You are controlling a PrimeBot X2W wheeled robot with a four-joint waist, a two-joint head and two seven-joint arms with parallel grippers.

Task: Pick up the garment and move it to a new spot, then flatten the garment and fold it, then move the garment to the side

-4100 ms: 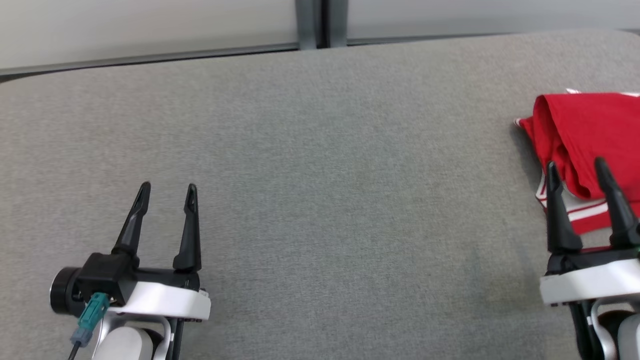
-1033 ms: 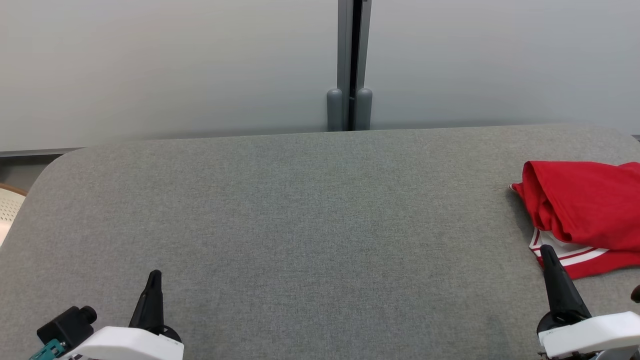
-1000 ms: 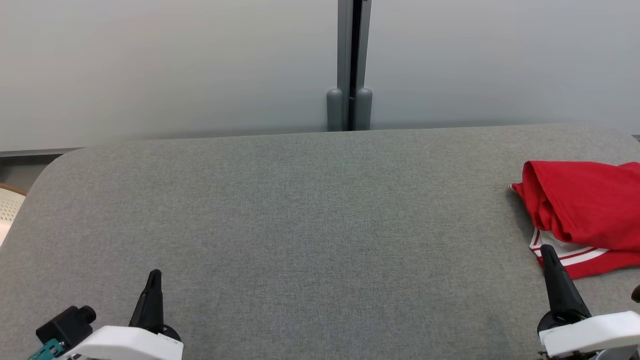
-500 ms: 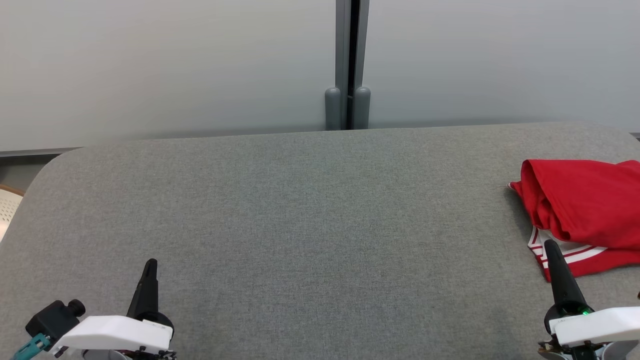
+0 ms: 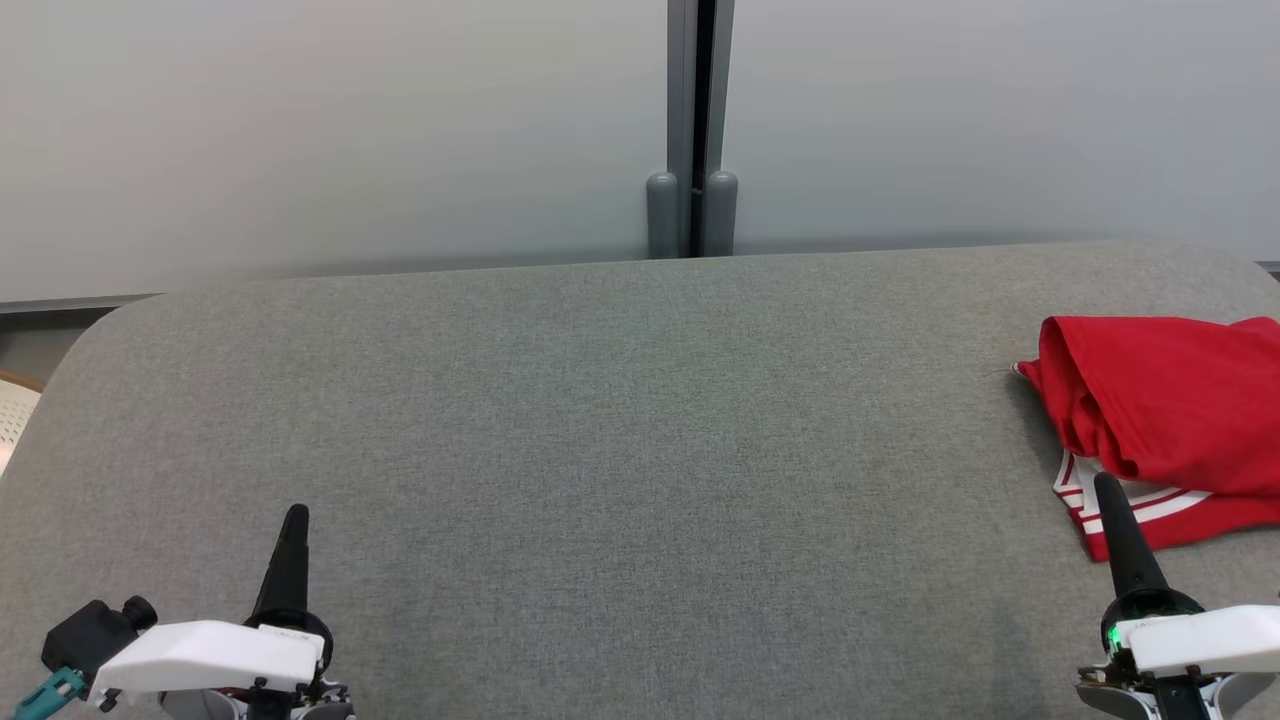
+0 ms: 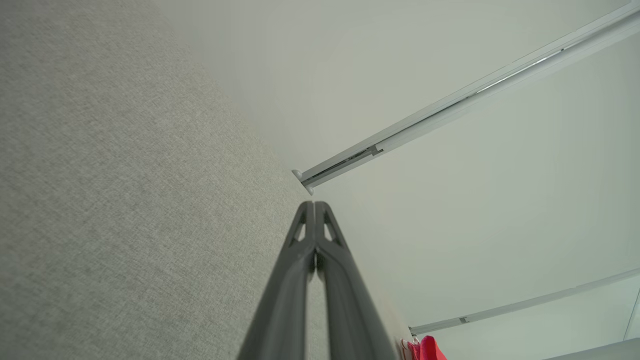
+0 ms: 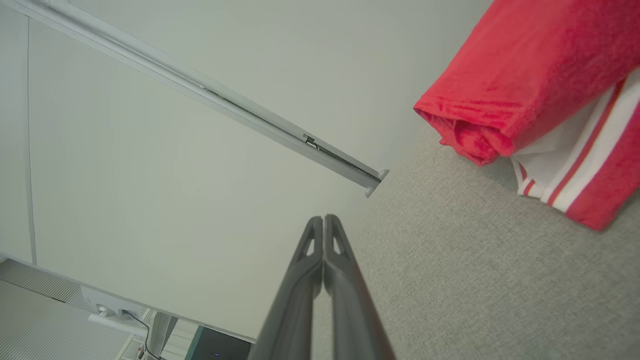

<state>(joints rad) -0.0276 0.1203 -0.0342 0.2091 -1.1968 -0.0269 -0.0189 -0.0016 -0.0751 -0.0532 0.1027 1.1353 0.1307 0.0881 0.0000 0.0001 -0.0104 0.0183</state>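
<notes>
While the left gripper and right gripper sit closed and empty, the soft garment just past the right's tip likely suits a hem pinch.

Inventory by kind.
Red garment: one.
Grey worktop: one.
Left pincer plus right pincer: two in all.
Pale wall panels behind worktop: two.
Vertical joint between panels: one.
Rounded grey caps at foot of joint: two.
</notes>
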